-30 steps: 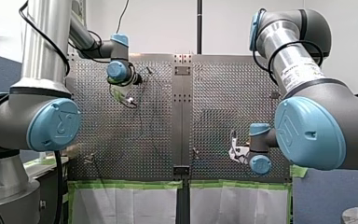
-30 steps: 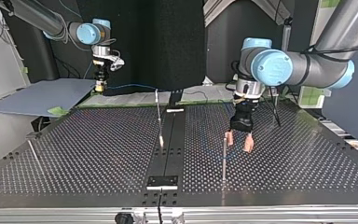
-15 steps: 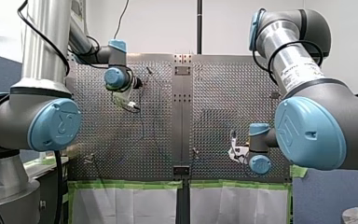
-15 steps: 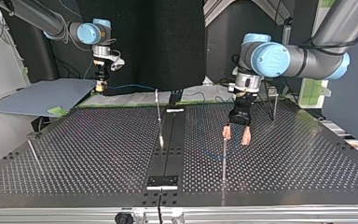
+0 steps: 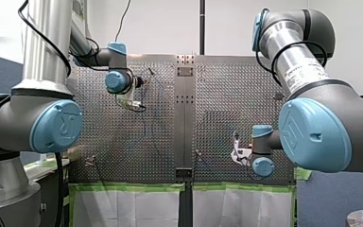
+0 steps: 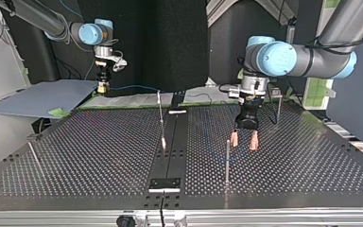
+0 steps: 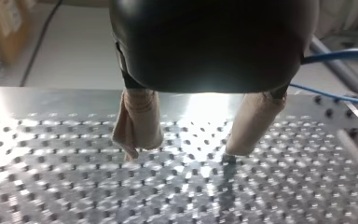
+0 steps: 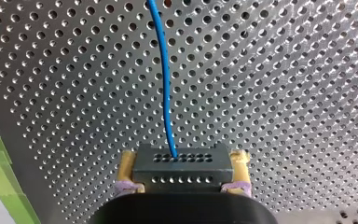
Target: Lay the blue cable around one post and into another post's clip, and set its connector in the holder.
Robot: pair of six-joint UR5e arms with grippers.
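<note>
The blue cable (image 8: 163,79) runs straight ahead from the black connector (image 8: 181,167), and my right gripper (image 8: 182,186) is shut on that connector with its yellow pads. In the top view this gripper (image 6: 103,86) hangs past the table's far left edge, with the cable (image 6: 132,87) leading rightward. My left gripper (image 6: 244,141) hovers open just above the plate, behind a thin post (image 6: 227,161). Nothing lies between its beige pads (image 7: 137,123). The cable (image 7: 340,56) passes off to one side of it. The black holder (image 6: 165,183) sits at the table's near middle.
Other posts stand on the perforated table (image 6: 99,151): one at the centre (image 6: 160,111), one far right (image 6: 278,106), and a slanted one at the near left (image 6: 33,153). A grey board (image 6: 42,97) lies beyond the far left corner.
My left gripper has shifted toward the top view's right and away from the near post while turning about its wrist. My right arm has stayed still with the connector.
</note>
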